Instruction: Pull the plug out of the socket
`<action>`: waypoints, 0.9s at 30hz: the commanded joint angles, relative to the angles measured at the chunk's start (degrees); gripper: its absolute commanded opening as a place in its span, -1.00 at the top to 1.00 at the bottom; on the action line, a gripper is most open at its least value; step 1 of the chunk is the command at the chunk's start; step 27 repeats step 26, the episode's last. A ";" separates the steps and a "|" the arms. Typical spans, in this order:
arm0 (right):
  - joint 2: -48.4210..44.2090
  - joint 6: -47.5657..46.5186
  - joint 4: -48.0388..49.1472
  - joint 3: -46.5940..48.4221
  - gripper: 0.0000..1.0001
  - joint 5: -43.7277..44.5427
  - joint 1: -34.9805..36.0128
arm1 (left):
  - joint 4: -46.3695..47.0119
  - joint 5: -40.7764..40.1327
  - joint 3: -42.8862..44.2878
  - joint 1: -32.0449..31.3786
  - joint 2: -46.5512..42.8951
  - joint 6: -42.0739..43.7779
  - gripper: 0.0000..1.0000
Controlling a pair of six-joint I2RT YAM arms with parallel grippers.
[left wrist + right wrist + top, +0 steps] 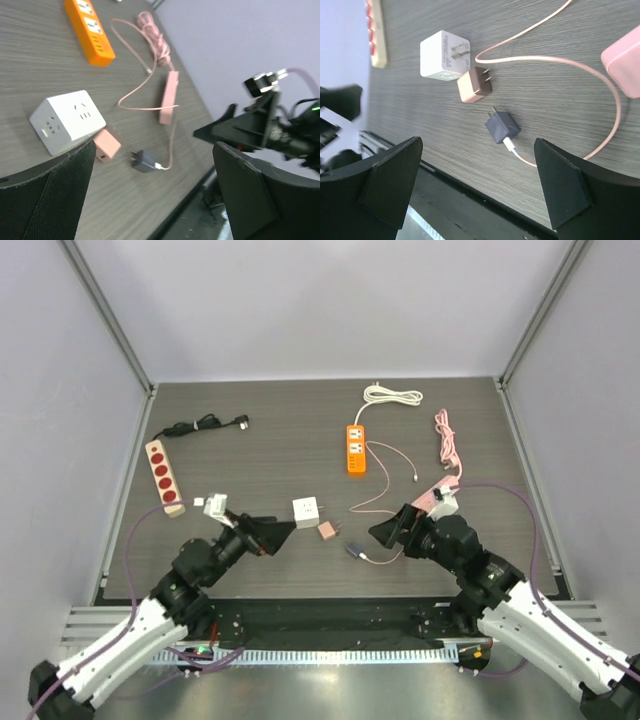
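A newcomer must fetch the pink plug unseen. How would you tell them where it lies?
Find the orange power strip toward the back, then come nearer to the white cube adapter. The pink plug lies just beside its near right corner. Unlike the grey charger nearby, it has no cable.

**Plugs lie loose by the white socket cube**

The white plastic cube socket (306,511) sits flat on the dark wooden table (250,450). Two metal pins stick out of one side. The little pink square plug (327,530) lies just beside it with its pins bare. The dark grey plug (356,550) lies near them on its thin pink cord (615,100), pins bare too.
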 commanded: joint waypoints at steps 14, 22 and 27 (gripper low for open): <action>-15.48 16.01 17.72 -21.20 -0.99 2.75 0.11 | -7.58 13.18 -12.29 -0.08 -25.04 -16.02 -0.99; -18.03 15.84 21.51 -27.98 -0.99 3.01 0.20 | -8.73 14.76 -12.29 -0.17 -26.21 -14.70 -1.00; -18.03 15.49 23.25 -28.07 -1.00 1.44 0.20 | -8.67 15.98 -12.29 -0.17 -26.03 -15.31 -0.99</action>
